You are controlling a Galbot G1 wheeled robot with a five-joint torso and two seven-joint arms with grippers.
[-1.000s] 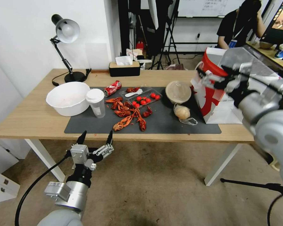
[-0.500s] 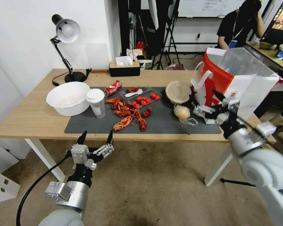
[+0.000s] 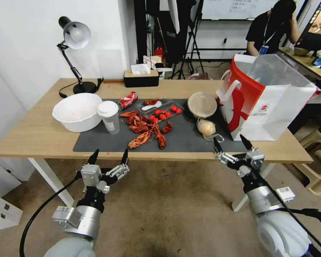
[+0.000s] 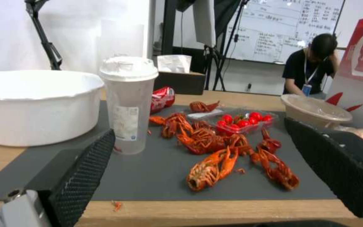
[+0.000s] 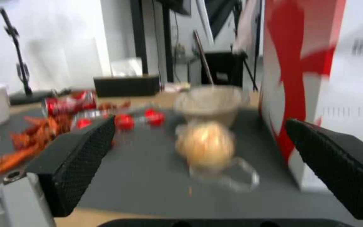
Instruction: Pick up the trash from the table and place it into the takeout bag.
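Note:
On the table [image 3: 35, 137] lies a dark grey mat [image 3: 189, 142] with the trash. There is a dented red can [image 3: 127, 100], a white-lidded translucent cup [image 3: 109, 116], a round tan lidded bowl [image 3: 202, 104] and a clear plastic bag [image 3: 207, 128] holding a pale round lump. The red-and-white takeout bag [image 3: 264, 101] stands open at the table's right end. My right gripper [image 3: 232, 144] hangs open just off the front edge, facing the clear plastic bag [image 5: 209, 146] and the bowl [image 5: 211, 104]. My left gripper [image 3: 108, 157] is open just off the front edge, facing the cup [image 4: 129, 104].
A large white bowl [image 3: 77, 111] sits left of the cup. Red crayfish shells [image 3: 144, 130] and a clear tray of cherry tomatoes [image 3: 164, 112] cover the mat's middle. A desk lamp [image 3: 75, 35] and a black tissue box [image 3: 141, 77] stand at the back edge.
My right arm has come down from beside the takeout bag's top to just off the table's front edge. The left arm has not moved.

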